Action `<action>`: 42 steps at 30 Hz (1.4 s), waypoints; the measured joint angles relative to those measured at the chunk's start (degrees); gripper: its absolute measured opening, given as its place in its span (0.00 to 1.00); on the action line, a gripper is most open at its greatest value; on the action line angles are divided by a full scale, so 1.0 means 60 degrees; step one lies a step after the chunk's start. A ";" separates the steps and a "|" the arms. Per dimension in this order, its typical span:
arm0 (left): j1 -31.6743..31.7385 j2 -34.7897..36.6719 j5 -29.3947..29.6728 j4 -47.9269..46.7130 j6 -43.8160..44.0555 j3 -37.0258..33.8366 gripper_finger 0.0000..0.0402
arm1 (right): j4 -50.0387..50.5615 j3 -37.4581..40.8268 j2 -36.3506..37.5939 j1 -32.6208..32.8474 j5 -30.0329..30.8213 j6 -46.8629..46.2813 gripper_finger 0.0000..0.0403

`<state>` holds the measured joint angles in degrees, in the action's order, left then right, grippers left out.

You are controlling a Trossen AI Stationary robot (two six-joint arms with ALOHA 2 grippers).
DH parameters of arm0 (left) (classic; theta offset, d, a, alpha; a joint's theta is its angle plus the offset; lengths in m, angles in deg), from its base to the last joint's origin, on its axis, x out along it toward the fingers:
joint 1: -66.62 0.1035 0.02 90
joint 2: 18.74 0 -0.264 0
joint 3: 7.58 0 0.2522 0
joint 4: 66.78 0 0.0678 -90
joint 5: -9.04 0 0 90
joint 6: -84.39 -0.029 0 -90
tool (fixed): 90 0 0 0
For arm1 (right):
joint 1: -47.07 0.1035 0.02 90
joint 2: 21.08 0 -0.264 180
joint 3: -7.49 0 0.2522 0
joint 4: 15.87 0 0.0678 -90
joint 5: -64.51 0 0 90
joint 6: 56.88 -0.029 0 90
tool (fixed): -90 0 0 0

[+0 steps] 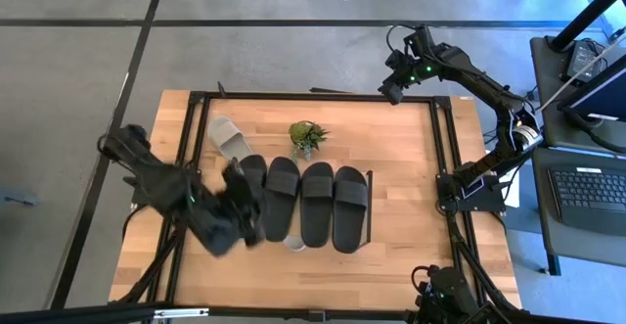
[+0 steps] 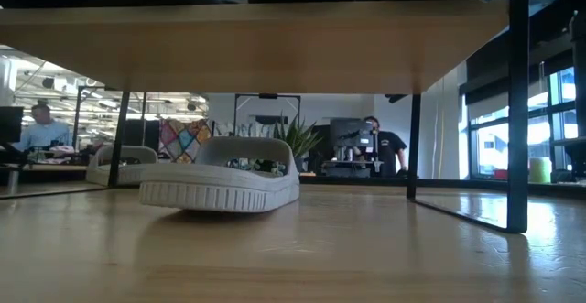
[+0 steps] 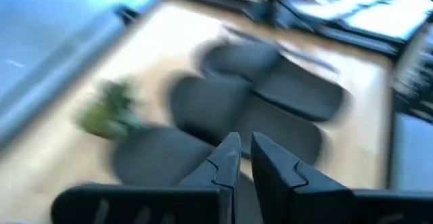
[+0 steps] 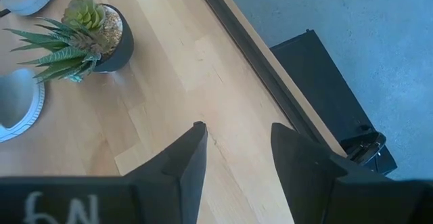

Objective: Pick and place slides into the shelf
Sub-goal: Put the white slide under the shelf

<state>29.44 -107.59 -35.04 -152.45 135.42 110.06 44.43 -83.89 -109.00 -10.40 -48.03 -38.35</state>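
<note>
Left pincer (image 1: 238, 189) narrow, empty, over black slides (image 1: 315, 205) on shelf (image 1: 367, 182). Right pincer (image 4: 233, 158) half-open, idle. Next: fetch grey slide (image 1: 228, 135) from desk (image 1: 460, 172).

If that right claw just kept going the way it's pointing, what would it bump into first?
Probably nothing but the bare wooden tabletop. The right gripper, fingers apart, points down at empty board; the potted plant sits off to one side.

1. Four black slides (image 1: 305, 202) lie side by side on the shelf (image 1: 368, 207).
2. A grey slide (image 1: 228, 135) lies beside the plant (image 1: 307, 137).
3. Left gripper (image 1: 239, 189) hovers over the leftmost black slide.
4. Right gripper (image 1: 391, 89) waits at the desk's (image 1: 411, 255) far edge.
</note>
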 joint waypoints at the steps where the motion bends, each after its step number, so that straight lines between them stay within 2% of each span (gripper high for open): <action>1: 0.0169 0.0218 0.0321 -0.0185 -0.0159 0.0000 0.07 | 0.0002 0.0000 0.0000 -0.0002 -0.0002 -0.0002 0.41; 3: 0.0586 0.0656 0.0814 -0.0603 -0.0337 0.0000 0.07 | -0.0002 0.0000 0.0000 -0.0002 -0.0001 -0.0010 0.41; 5: 0.1138 0.1127 0.0890 -0.1151 -0.0350 0.0000 0.07 | -0.0002 0.0000 0.0000 -0.0002 -0.0001 -0.0042 0.41; 10: 0.3182 0.2248 -0.0306 -0.3021 -0.0367 0.0000 0.07 | -0.0032 0.0000 0.0000 -0.0002 -0.0001 -0.0112 0.41; 15: 0.5329 0.3090 -0.0610 -0.2944 -0.1919 -0.0103 0.07 | -0.0311 0.0000 0.0000 0.0000 -0.0002 -0.0793 0.41; 20: 0.6916 0.3329 -0.0547 -0.2922 -0.3843 -0.0106 0.07 | -0.0636 0.0000 0.0000 -0.0002 0.0002 -0.1317 0.41; 25: 0.7964 0.3187 -0.0097 -0.2924 -0.5289 -0.0106 0.07 | -0.1062 0.0000 0.0000 -0.0001 0.0001 -0.1862 0.41; 29: 0.8856 0.2926 -0.0558 -0.2933 -0.6000 -0.0109 0.08 | -0.1270 0.0000 0.0000 -0.0002 0.0002 -0.2162 0.41; 32: 0.9668 0.2803 -0.1318 -0.2937 -0.6300 -0.0109 0.14 | -0.1316 0.0000 0.0000 0.0002 -0.0001 -0.2323 0.41; 39: 1.1685 0.2322 -0.2228 -0.2960 -0.6356 -0.0109 0.39 | -0.1331 0.0000 0.0000 -0.0002 0.0002 -0.2337 0.41; 42: 1.2519 0.1955 -0.2973 -0.3010 -0.6357 -0.0126 0.47 | -0.1331 0.0000 0.0000 -0.0002 0.0002 -0.2337 0.41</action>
<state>104.56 -95.86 -52.87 -170.51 97.28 109.30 36.44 -83.89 -109.00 -10.40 -48.02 -52.37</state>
